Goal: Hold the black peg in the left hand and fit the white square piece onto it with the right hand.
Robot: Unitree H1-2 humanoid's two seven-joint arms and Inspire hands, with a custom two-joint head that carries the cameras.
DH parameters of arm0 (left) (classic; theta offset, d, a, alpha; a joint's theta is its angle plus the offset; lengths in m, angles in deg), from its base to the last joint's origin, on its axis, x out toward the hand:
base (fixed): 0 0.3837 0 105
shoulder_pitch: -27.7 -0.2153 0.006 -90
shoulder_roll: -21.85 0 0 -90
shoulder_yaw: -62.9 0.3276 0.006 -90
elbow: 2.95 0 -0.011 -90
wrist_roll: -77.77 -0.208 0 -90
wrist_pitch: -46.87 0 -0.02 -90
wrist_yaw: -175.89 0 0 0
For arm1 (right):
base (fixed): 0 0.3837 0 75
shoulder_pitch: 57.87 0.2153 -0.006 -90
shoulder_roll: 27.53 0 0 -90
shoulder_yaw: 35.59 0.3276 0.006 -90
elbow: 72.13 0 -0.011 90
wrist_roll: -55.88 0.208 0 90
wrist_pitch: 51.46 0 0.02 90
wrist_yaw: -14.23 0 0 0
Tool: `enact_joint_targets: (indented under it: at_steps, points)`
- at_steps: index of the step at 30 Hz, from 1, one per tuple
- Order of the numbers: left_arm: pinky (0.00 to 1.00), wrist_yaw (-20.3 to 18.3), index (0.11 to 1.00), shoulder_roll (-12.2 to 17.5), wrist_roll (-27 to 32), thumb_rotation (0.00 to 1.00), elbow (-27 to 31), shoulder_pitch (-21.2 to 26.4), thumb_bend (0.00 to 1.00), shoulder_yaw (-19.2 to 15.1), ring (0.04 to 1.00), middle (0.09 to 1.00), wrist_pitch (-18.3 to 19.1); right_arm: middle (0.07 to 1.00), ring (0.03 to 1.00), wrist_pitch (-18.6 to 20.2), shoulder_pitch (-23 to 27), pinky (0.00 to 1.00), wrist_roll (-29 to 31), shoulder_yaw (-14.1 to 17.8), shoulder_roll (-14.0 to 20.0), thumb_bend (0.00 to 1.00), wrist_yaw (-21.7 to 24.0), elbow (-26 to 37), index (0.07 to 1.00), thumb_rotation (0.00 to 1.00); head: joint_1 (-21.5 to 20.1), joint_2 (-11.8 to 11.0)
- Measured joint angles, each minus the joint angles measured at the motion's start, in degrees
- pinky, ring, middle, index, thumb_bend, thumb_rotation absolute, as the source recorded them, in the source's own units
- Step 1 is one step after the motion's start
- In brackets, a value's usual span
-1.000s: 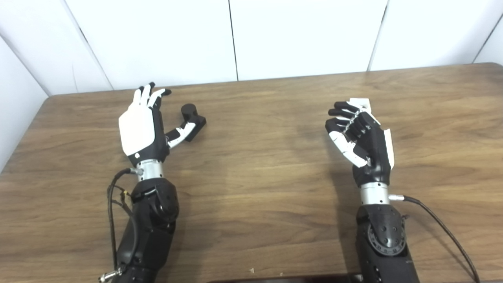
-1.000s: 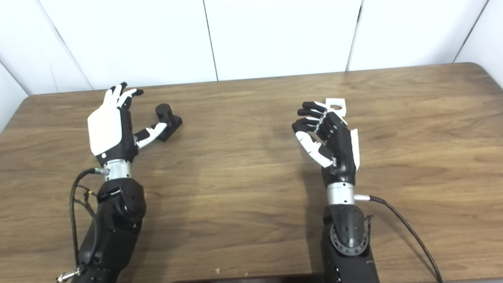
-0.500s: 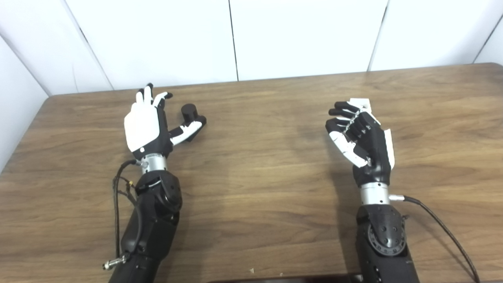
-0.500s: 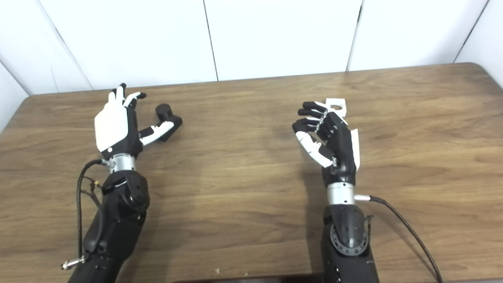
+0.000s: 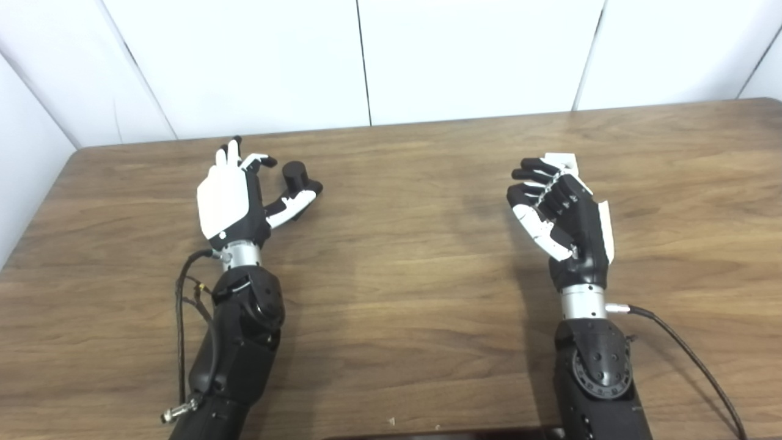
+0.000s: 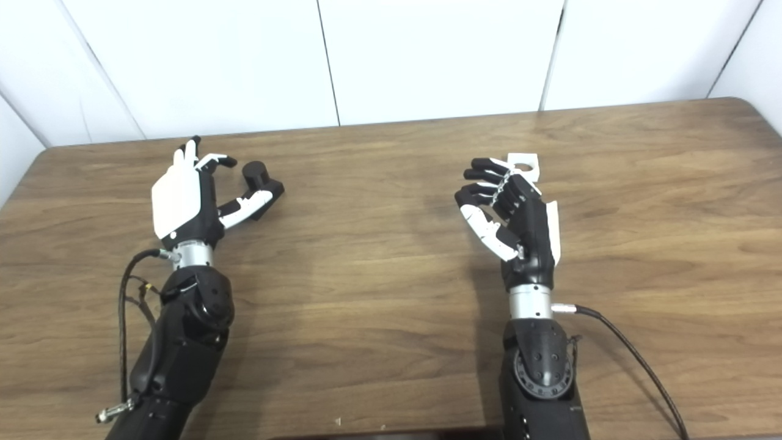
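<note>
Left eye view: we start at the left hand's fingers (image 5: pixel 231 160), which point up and away from us, spread and grasping nothing. Its thumb (image 5: pixel 292 204) reaches out to the right, lying across the low base of the black peg (image 5: pixel 297 183); we cannot tell whether it actually touches. The peg stands upright on the wooden table (image 5: pixel 397 256), just right of the left hand (image 5: pixel 229 198), near the far left part of the tabletop. The white back of this hand faces us, and its dark forearm comes up from the bottom edge with a loose cable alongside.

On the other side, the right hand's fingers (image 6: pixel 479 180) curl loosely inward, palm turned to the left, closed on nothing. The white square piece (image 6: pixel 523 165) lies flat on the table just behind those fingertips, its round hole visible in the right eye view; part of it is hidden by the right hand (image 6: pixel 510 214). We cannot tell whether the fingers touch it. A cable runs from the right wrist off to the lower right.

The two hands are well apart.
</note>
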Motion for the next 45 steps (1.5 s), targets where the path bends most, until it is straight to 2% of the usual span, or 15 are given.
enact_joint_targets:
  at_steps: [3,6,11,19,24,31,37,40,45]
  points:
    - [0.96,1.15,0.662,-0.57,2.29,0.63,-3.74,0.38,0.84,-0.31,1.0,1.0,-1.2,0.625,0.559,0.0,-0.05,0.49,-0.07,0.0,0.01,0.46,0.0,0.04,0.646,0.2,-0.26,0.0]
    - [0.94,1.76,0.65,-0.71,3.17,0.6,-5.0,0.67,0.83,-0.39,1.0,0.996,-1.5,0.626,0.563,0.0,-0.09,0.5,-0.07,0.0,0.01,0.46,0.0,0.09,0.647,0.21,-0.61,0.09]
    - [0.94,4.04,0.643,-0.76,4.13,0.58,-10.06,2.98,0.83,-0.29,1.0,0.993,-2.71,0.625,0.562,-0.01,-0.23,0.5,-0.25,0.0,0.03,0.46,0.0,0.31,0.646,0.21,-0.62,0.09]
    - [0.94,5.97,0.647,-0.76,5.14,0.58,-11.84,3.83,0.83,0.12,1.0,0.987,-4.03,0.625,0.562,-0.01,-0.37,0.5,-0.22,0.08,0.06,0.46,0.0,0.46,0.64,0.19,-0.7,0.18]
    - [0.94,6.3,0.651,-0.67,5.39,0.61,-12.64,4.27,0.83,0.51,1.0,0.989,-4.09,0.623,0.561,-0.01,-0.44,0.5,-0.24,0.1,0.06,0.46,0.0,0.54,0.634,0.19,-0.7,0.26]
    - [0.92,6.44,0.651,-0.51,5.4,0.6,-13.83,5.03,0.84,1.2,1.0,0.978,-4.26,0.624,0.561,-0.01,-0.57,0.5,-0.44,0.21,0.06,0.46,0.0,0.7,0.635,0.2,-0.88,0.44]
    - [0.87,6.84,0.629,-0.41,5.83,0.49,-14.34,5.3,0.81,1.24,0.966,0.937,-6.1,0.626,0.564,-0.01,-0.62,0.5,-0.34,0.27,0.06,0.46,0.0,0.74,0.635,0.19,-1.05,0.53]
    - [0.81,8.29,0.595,-0.35,6.86,0.35,-15.26,5.7,0.8,1.04,0.934,0.904,-8.28,0.624,0.564,0.0,-0.67,0.51,-0.31,0.33,0.06,0.46,0.0,0.82,0.632,0.2,-1.05,0.53]
    - [0.79,8.94,0.574,-0.34,7.45,0.28,-15.51,5.8,0.78,0.99,0.921,0.888,-9.84,0.624,0.562,0.01,-0.77,0.5,-0.31,0.37,0.07,0.46,0.0,0.93,0.631,0.21,-1.32,0.88]
